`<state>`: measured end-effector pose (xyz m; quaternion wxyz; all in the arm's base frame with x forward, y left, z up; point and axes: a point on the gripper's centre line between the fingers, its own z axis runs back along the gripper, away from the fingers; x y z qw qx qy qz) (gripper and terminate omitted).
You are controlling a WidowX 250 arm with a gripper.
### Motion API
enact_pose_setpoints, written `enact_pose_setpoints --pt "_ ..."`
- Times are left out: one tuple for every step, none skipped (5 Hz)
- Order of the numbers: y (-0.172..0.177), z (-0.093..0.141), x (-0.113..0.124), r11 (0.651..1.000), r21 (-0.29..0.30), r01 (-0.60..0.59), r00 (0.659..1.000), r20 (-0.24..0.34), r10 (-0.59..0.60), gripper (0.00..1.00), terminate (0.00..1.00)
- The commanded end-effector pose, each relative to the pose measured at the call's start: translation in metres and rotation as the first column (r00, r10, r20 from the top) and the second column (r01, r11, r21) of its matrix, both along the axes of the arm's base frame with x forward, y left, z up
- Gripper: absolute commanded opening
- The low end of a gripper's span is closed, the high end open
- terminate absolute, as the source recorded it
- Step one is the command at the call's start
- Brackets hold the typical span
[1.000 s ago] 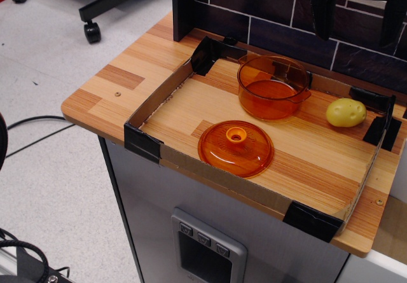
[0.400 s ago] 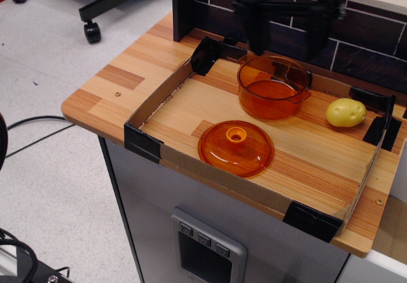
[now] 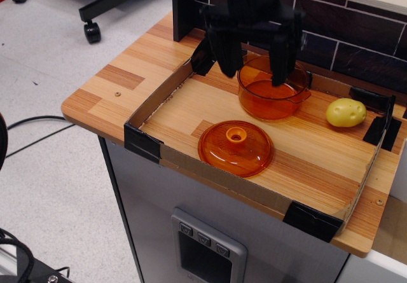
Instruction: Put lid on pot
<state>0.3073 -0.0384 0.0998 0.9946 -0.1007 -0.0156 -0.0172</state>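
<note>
The lid is a round, low dome of see-through orange plastic with a small round knob in its centre. It lies flat on the desk, whose top is made of smooth wooden strips in light and darker brown. Around the lid runs a low cardboard frame with black taped corners, and the lid sits close to the front wall of this frame.

Behind the lid, a little to the right and apart from it, stands the pot. It is deep, round and of the same clear orange plastic, with a small handle on its side. To the right of the pot, not touching it, lies a smooth yellow potato.

The black claw hangs above the left part of the pot, with its two fingers spread wide and nothing between them. One finger is over the pot's opening, the other is left of the pot.

Between the lid and the pot the wood is bare, and also to the right of the lid.
</note>
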Motion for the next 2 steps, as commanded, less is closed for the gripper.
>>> enact_pose_setpoints --pt "0.005 -0.02 0.007 0.998 0.059 -0.035 0.998 0.054 0.032 1.0 0.0" --pt "0.004 -0.035 0.008 0.995 0.092 -0.024 0.999 0.034 0.021 1.0 0.0"
